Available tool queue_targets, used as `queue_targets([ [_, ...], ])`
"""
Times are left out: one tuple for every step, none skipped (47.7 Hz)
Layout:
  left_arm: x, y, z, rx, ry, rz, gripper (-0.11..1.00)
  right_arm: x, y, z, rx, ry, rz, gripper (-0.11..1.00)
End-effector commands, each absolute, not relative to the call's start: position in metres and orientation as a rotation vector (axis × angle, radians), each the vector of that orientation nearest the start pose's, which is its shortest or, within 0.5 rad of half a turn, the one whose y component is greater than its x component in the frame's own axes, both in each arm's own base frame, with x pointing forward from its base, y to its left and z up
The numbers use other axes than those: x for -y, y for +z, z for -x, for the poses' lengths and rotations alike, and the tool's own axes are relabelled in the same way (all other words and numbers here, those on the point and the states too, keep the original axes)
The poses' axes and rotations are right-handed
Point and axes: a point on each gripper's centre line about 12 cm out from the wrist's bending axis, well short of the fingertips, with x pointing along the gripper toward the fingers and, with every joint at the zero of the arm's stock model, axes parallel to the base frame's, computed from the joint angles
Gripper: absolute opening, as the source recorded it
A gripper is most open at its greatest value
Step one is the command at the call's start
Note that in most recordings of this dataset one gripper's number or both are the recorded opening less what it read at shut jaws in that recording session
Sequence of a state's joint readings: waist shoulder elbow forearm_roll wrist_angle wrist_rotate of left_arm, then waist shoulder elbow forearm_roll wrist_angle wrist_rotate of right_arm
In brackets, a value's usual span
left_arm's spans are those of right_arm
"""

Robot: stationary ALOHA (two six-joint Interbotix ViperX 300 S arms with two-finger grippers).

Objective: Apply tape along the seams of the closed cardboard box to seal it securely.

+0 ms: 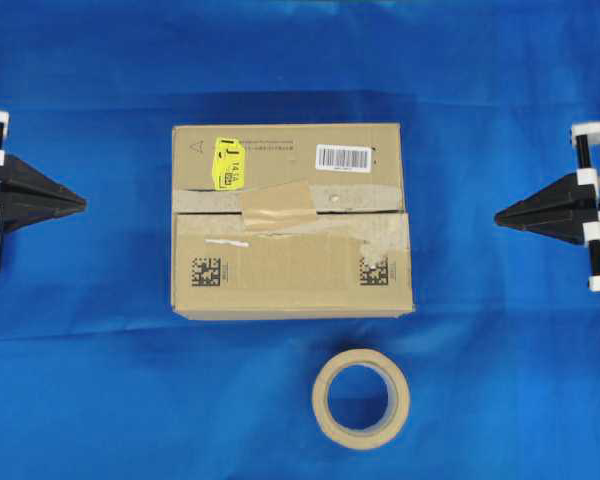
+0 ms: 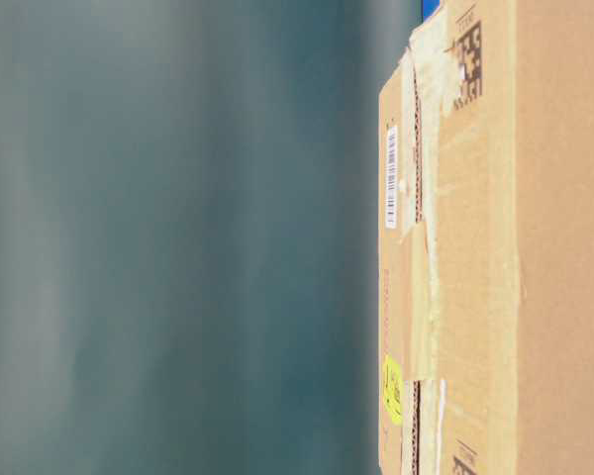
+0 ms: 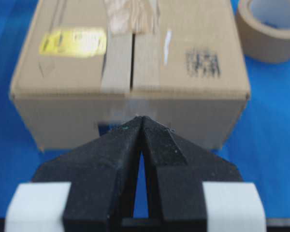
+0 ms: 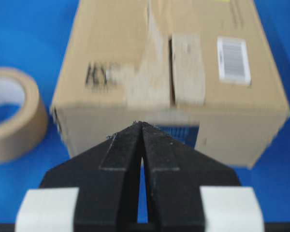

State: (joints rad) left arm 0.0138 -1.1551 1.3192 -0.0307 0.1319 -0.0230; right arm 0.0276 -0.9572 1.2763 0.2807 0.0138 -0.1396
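**Box partly taped, both arms clear**

The tape (image 1: pixel 278 205) lies across the seams (image 1: pixel 370 197) near mid-length of the cardboard box (image 1: pixel 290 265). I see the left gripper (image 1: pixel 80 203) and right gripper (image 1: pixel 500 216) pinched together, empty, well apart from the box. I judge pressing the piece flat along the seam comes next.

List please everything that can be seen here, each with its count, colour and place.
cardboard box: one, brown, centre of the cloth.
seam: one, dark, along the box top.
tape piece: one, glossy tan, over the seam.
yellow sticker: one, box top.
barcode label: one, white, box top.
tape roll: one, beige, near the box.
cloth: one, blue, beneath everything.
left hand: one, black, shut, left of the box.
right hand: one, black, shut, right of the box.
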Motion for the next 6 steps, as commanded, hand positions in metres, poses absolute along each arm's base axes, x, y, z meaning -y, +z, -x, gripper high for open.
queue_targets([
  [-0.0021,0.2138,-0.1557,-0.297,0.023,0.071,0.00,-0.0045,0.2113,-0.1838,-0.340,0.001,-0.133,-0.01],
  [-0.0019,0.2121,-0.1552,-0.300,0.022,0.074,0.00,-0.0045,0.2098,-0.1835,-0.344,0.001,-0.133,-0.01],
  [-0.0021,0.2105,-0.1547,-0.303,0.024,0.078,0.00,-0.0045,0.2074,-0.1831,-0.352,0.000,-0.134,-0.01],
  [-0.0021,0.2090,-0.1545,-0.308,0.024,0.081,0.00,-0.0045,0.2056,-0.1829,-0.358,0.000,-0.134,-0.01],
  [-0.0019,0.2083,-0.1546,-0.309,0.023,0.082,0.00,-0.0044,0.2038,-0.1829,-0.364,-0.001,-0.133,-0.01],
  [-0.0019,0.2082,-0.1547,-0.309,0.024,0.083,0.00,-0.0043,0.2029,-0.1831,-0.366,-0.002,-0.132,-0.01],
])
